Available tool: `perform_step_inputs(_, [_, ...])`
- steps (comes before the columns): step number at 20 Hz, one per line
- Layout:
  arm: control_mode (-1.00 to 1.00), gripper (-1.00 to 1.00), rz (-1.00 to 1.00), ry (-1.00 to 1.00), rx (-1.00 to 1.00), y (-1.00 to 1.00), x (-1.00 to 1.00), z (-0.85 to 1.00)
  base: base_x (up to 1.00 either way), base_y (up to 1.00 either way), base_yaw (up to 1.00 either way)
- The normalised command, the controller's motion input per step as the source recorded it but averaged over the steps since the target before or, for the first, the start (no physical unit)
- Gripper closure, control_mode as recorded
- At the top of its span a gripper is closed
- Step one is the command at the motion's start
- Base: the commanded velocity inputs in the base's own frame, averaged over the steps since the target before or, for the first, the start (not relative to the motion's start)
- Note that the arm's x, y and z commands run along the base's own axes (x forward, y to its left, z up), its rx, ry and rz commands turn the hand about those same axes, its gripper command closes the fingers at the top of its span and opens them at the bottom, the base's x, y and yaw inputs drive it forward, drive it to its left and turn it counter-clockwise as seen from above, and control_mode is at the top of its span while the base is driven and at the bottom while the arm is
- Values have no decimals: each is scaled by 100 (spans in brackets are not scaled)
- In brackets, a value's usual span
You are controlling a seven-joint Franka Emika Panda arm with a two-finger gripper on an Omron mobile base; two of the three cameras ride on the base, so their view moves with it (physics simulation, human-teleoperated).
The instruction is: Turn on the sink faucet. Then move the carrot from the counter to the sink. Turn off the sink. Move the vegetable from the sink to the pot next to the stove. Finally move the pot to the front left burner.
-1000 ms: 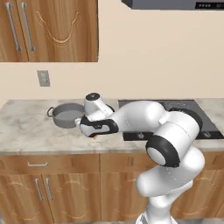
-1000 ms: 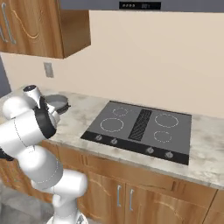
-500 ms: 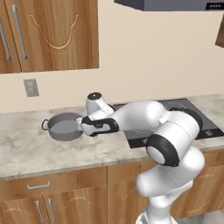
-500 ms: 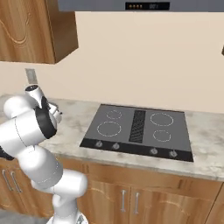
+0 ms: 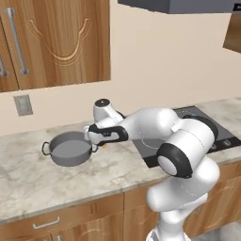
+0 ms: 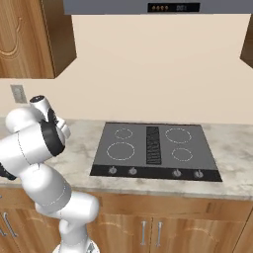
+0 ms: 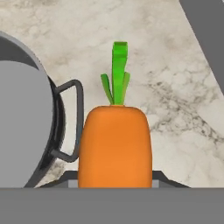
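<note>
My gripper (image 5: 100, 142) is shut on the carrot (image 7: 115, 146), orange with a green tuft pointing away from the hand; a speck of the carrot (image 5: 103, 145) peeks out under the hand. It hangs just above the counter (image 5: 56, 183), right beside the pot's right rim. The grey pot (image 5: 70, 148) stands empty on the marbled worktop, and its loop handle (image 7: 72, 120) lies just left of the carrot in the hand view. The dark stove (image 6: 154, 149) lies to the right; its front left burner (image 6: 120, 150) is a light ring. Sink and faucet are out of view.
Wooden wall cabinets (image 5: 52, 42) and a range hood (image 6: 153, 7) hang above. A wall socket (image 5: 22, 104) sits behind the pot. A corner of the stove (image 7: 205, 35) shows in the hand view. Brown base cabinets (image 6: 148, 222) run under the counter.
The whole picture has shifted in both base views, so the camera has moved with the base. The gripper still holds the carrot beside the pot's right rim.
</note>
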Motion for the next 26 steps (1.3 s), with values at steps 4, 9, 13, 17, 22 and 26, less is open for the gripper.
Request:
perform_step_inputs(4, [100, 100, 0, 0, 0, 0, 0, 0, 21, 40, -21])
perform_step_inputs(9, [100, 100, 0, 0, 0, 0, 0, 0, 26, 26, -5])
perform_step_inputs(13, [100, 100, 0, 0, 0, 0, 0, 0, 28, 0, 9])
perform_step_inputs(17, [100, 100, 0, 0, 0, 0, 0, 0, 16, 0, 9])
perform_step_inputs(22, [100, 100, 0, 0, 0, 0, 0, 0, 0, 0, 4])
perform_step_inputs(26, [-100, 100, 0, -2, 0, 0, -5, 1, 0, 0, 0])
